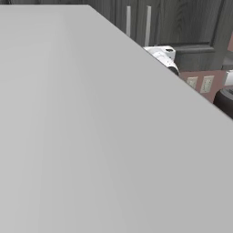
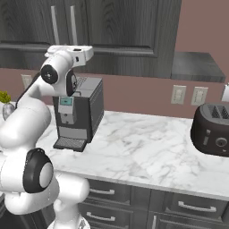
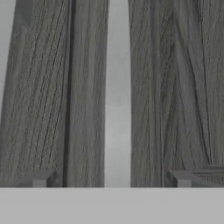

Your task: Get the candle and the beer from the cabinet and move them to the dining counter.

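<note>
The cabinet (image 2: pixel 120 31) is shut in front of me, so the candle and the beer are presumably behind its dark wood-grain doors — I can't see either. In my hand view one slim silver handle (image 3: pixel 117 92) runs straight up the middle, with the door seam just to its left. My gripper (image 2: pixel 87 51) is raised level with the bottom rail of the cabinet, above the coffee machine (image 2: pixel 78 114), and my fingers (image 3: pixel 183 178) stand wide apart with nothing between them, one tip either side of the bar.

My worry is the approach: if I close before the handle sits properly between the fingers, I'd judge they'd slip off the thin bar or pinch only its edge. When the door swings out, my wrist and elbow are close to the coffee machine — a careless pull arc could knock it. The toaster (image 2: pixel 210 129) is well apart on the marble worktop (image 2: pixel 147 152).

No writing is readable; the coffee machine's small blue screen is too blurred.
</note>
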